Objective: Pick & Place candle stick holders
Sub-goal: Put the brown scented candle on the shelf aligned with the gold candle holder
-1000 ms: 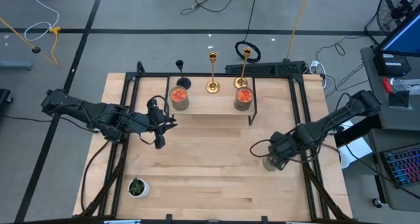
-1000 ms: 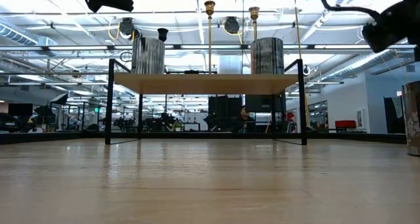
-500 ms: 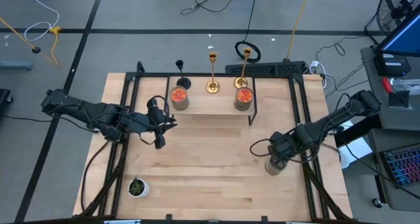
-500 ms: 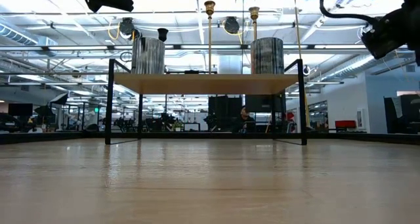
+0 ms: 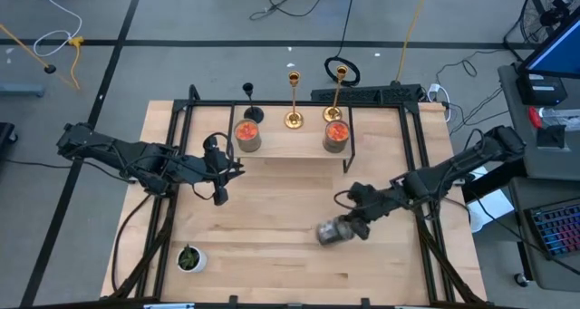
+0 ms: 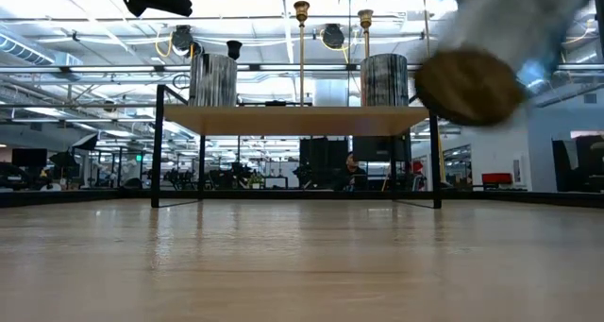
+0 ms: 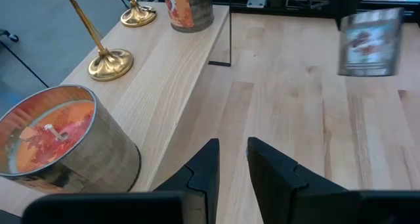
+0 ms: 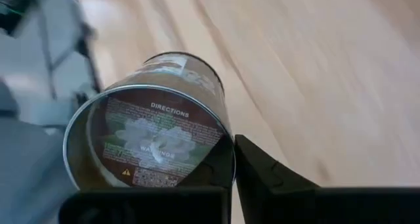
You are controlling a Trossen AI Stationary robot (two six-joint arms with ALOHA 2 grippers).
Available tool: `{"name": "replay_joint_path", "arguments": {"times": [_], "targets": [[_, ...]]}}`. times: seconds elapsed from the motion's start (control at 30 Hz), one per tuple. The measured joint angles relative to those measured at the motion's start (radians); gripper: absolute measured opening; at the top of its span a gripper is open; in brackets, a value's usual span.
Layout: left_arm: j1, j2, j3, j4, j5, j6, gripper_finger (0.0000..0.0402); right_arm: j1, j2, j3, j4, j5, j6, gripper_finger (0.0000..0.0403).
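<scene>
Two gold candle stick holders (image 5: 293,119) (image 5: 336,111) and a short black one (image 5: 250,115) stand on their bases on the raised wooden shelf (image 5: 290,146) at the table's far side. The gold bases also show in the left wrist view (image 7: 110,63) (image 7: 138,15). My left gripper (image 5: 231,168) hovers open in front of the shelf's left part, touching nothing. My right gripper (image 5: 356,220) is right of the table's middle, shut on a silver candle tin (image 5: 331,232), which is in the air and blurred in the low view (image 6: 469,86). My right gripper has the candle tin at its open top end (image 8: 220,155), which faces the wrist camera. One finger is inside the tin and the other outside (image 8: 262,175), pinching the top rim. The tin is lifted clear of the table, tipped on its side.
Two open candle tins with orange wax (image 5: 246,135) (image 5: 336,135) stand on the shelf, one close to my left gripper (image 7: 59,145). The shelf's black legs (image 5: 348,155) stand on the table. A small plant in a white pot (image 5: 188,257) sits near the table's near left corner.
My right gripper has swung fast toward the table's left edge and slightly nearer. The candle tin, which stood upright on the table near the right edge, is now lifted clear and tipped on its side.
</scene>
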Motion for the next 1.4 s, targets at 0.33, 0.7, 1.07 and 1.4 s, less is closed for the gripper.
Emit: {"name": "replay_joint_path", "arguments": {"times": [0.33,0.7,1.07,1.4], "targets": [[0.0,0.0,0.0,0.001,0.0,0.0,0.0086,-0.129,0.255,0.413,-0.245,0.052,-0.372,0.0001],[0.0,0.0,0.0,0.0,0.002,-0.001,0.0085,-0.304,0.488,0.862,-0.367,0.091,-0.724,0.0],[0.0,0.0,0.0,-0.003,0.002,-0.001,0.0086,-0.49,0.539,0.965,-0.382,0.19,-0.778,0.0],[0.0,0.0,0.0,-0.004,0.003,-0.001,0.0085,-0.614,0.539,0.965,-0.485,0.188,-0.746,0.0]]}}
